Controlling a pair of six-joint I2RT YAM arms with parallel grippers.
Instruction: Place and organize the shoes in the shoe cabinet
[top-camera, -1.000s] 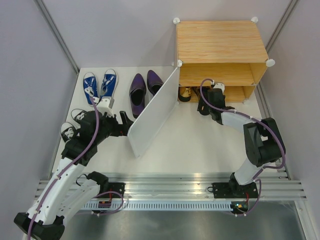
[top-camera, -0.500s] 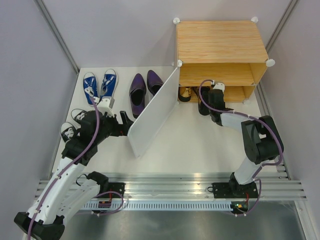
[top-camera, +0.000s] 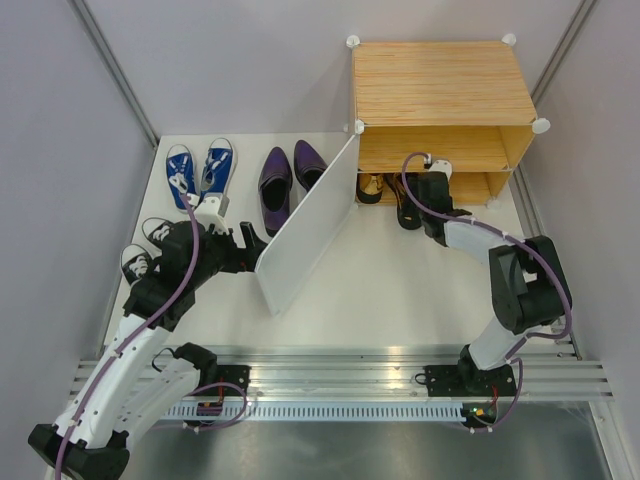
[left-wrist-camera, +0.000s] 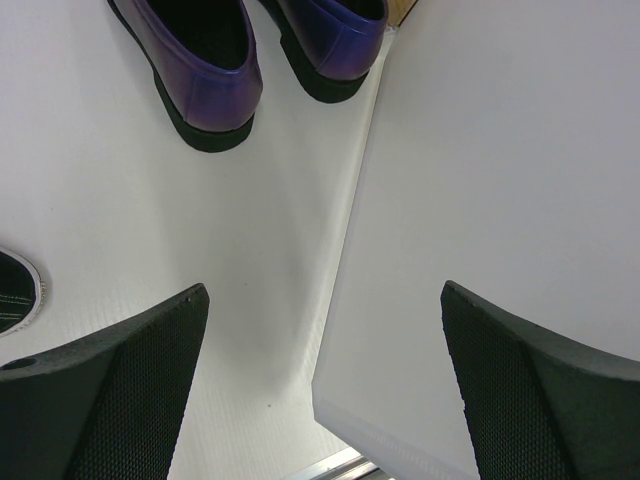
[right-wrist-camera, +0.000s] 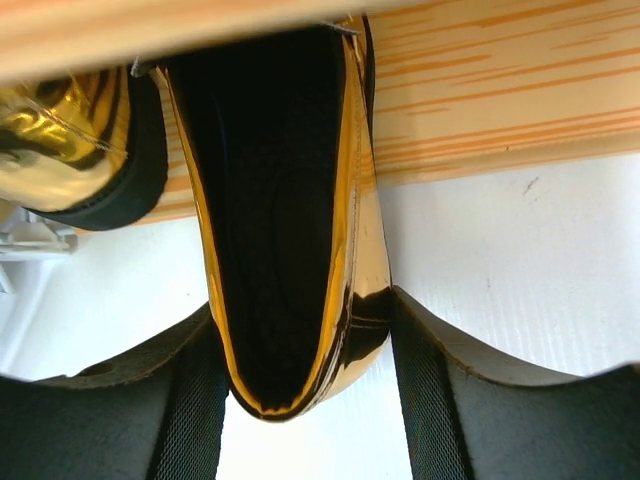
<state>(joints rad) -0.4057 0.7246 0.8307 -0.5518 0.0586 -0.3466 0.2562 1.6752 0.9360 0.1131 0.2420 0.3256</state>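
A white tabletop (top-camera: 400, 290) lies between grey walls. At its far left, black sneakers (top-camera: 152, 230) sit partly under the left arm, followed by blue sneakers (top-camera: 198, 172) and purple dress shoes (top-camera: 290, 172). The left gripper (left-wrist-camera: 322, 292) has its fingers spread wide, with the lower edge of the white door (top-camera: 305, 225) between them and clear of both. The wood-grain shoe cabinet (top-camera: 440, 85) stands at the back right. The right gripper (right-wrist-camera: 300, 305) pinches the heel of a gold shoe (right-wrist-camera: 290, 200). Its toe is inside the lower compartment, beside the second gold shoe (right-wrist-camera: 70, 140).
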